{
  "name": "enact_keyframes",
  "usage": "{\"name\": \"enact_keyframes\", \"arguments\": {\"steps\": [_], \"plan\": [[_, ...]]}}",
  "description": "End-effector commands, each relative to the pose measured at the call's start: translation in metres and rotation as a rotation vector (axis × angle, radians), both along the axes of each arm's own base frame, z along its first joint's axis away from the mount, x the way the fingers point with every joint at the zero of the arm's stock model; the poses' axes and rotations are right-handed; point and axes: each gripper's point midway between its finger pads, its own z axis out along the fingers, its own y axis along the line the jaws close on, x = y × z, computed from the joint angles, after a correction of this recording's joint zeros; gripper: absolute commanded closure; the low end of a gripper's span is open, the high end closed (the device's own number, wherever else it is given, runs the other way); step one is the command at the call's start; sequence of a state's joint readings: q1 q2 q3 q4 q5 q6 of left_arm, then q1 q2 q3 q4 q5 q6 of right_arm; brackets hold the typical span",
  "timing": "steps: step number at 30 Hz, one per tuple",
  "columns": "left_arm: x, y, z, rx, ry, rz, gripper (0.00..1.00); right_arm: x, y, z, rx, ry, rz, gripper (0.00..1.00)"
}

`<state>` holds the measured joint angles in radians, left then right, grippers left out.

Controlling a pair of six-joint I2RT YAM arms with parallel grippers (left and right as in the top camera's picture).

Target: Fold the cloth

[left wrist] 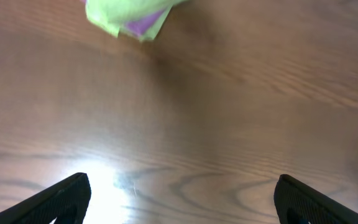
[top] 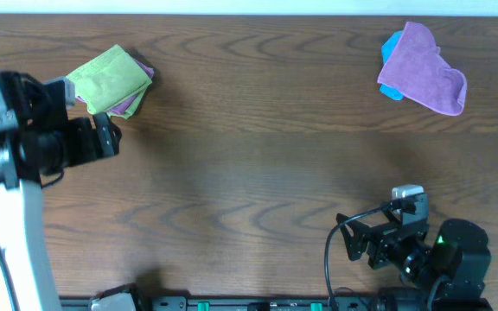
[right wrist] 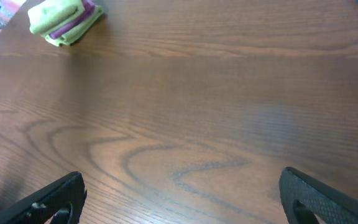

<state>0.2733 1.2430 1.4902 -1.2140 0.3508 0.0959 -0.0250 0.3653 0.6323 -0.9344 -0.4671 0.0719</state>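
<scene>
The lime-green cloth (top: 106, 76) lies folded in a small bundle at the table's far left, on top of a folded purple cloth (top: 131, 103) that peeks out under it. It also shows at the top of the left wrist view (left wrist: 124, 12) and at the top left of the right wrist view (right wrist: 55, 15). My left gripper (top: 104, 138) is open and empty, just in front of the bundle and apart from it; its fingers show wide apart (left wrist: 182, 199). My right gripper (top: 357, 242) is open and empty near the front right (right wrist: 182, 199).
A crumpled purple cloth (top: 424, 69) lies at the far right over a small blue cloth (top: 391, 60). The wooden table (top: 249, 173) stretches between the two piles. The left arm's white link (top: 11, 225) stands along the left edge.
</scene>
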Motion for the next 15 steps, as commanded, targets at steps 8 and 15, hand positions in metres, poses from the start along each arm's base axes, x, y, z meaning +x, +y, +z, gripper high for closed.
{"name": "enact_keyframes", "arguments": {"steps": [8, 15], "plan": [[-0.052, -0.010, 0.040, 0.212, -0.263, -0.059, 0.05, 0.000, -0.001, -0.001, 0.009, 0.005, -0.011, 0.01], [-0.071, -0.027, 0.000, 0.225, -0.460, -0.085, 0.05, 0.000, -0.001, -0.001, 0.009, 0.005, -0.011, 0.01]]}}
